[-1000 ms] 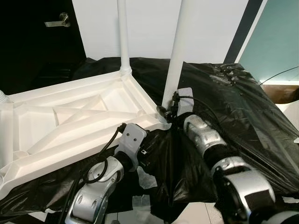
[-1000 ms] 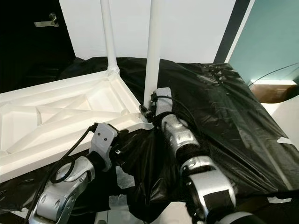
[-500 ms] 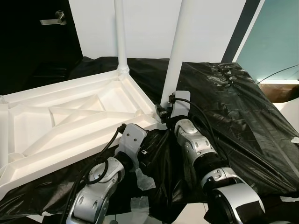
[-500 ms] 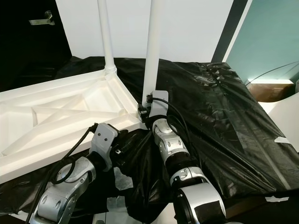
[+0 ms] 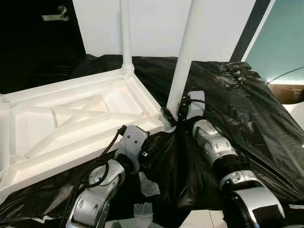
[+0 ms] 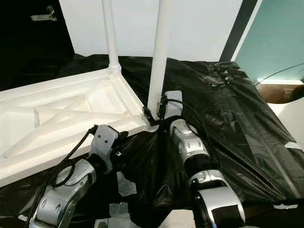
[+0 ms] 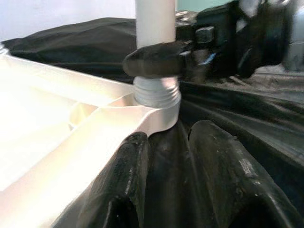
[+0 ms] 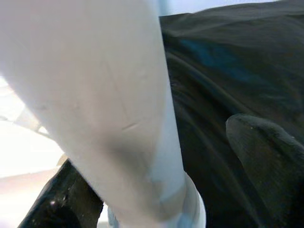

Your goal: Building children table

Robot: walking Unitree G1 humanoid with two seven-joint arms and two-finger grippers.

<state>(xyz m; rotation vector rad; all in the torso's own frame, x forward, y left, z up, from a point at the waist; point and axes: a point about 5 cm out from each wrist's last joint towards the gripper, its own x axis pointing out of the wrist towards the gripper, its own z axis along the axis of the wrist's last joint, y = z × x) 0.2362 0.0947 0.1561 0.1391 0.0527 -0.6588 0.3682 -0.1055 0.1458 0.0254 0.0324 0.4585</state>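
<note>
Tabletop (image 5: 71,118), white and inverted, lies on black sheeting (image 5: 237,104), its left end cut off by the frame. Two legs stand upright at its corners, tops out of frame: far leg (image 5: 126,33) and near leg (image 5: 185,52). Right gripper (image 5: 172,115) straddles the near leg's base; grip contact cannot be determined. Left gripper (image 7: 166,190) hovers narrowly parted beside the threaded socket (image 7: 156,92).

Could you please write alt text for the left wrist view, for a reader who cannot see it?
A white table leg stands in the threaded corner socket of the upturned white tabletop, with a black finger of the right pincer against its base. In the foreground, the left pincer's two black fingers hover above black plastic sheeting.
</note>
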